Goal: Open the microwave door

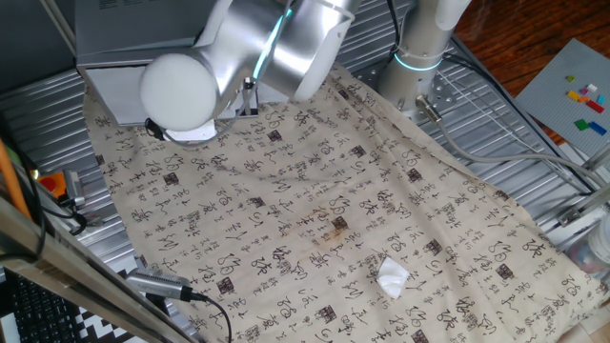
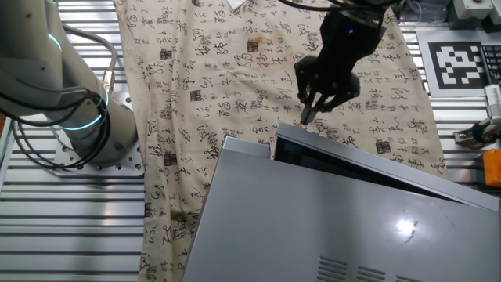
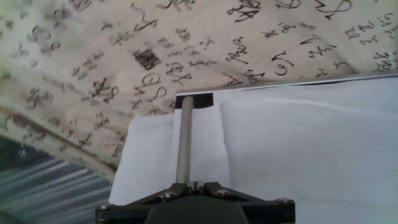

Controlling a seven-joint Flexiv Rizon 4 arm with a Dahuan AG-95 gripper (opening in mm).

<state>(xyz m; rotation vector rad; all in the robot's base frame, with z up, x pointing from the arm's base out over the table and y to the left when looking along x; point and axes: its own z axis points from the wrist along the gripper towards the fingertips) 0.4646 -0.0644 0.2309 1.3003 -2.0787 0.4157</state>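
Note:
The microwave [image 2: 329,227] is a large light-grey box; it fills the near part of the other fixed view and sits at the top left of one fixed view [image 1: 124,38]. Its white door [image 2: 376,160] stands slightly away from the box, with a dark gap behind it. In the hand view the door [image 3: 311,143] is a broad white panel. My black gripper [image 2: 308,117] hangs over the cloth with its tips at the door's left end. The jaws look shut, and one thin grey rod [image 3: 184,137] runs forward along the door's seam. My arm hides the gripper in one fixed view.
A beige cloth [image 1: 315,210] printed with black characters covers the ribbed metal table [image 2: 47,219]. A crumpled white paper [image 1: 393,276] lies on it. The arm base [image 2: 86,125] stands left of the microwave. Cables and an orange item [image 1: 52,181] lie at the table's edge.

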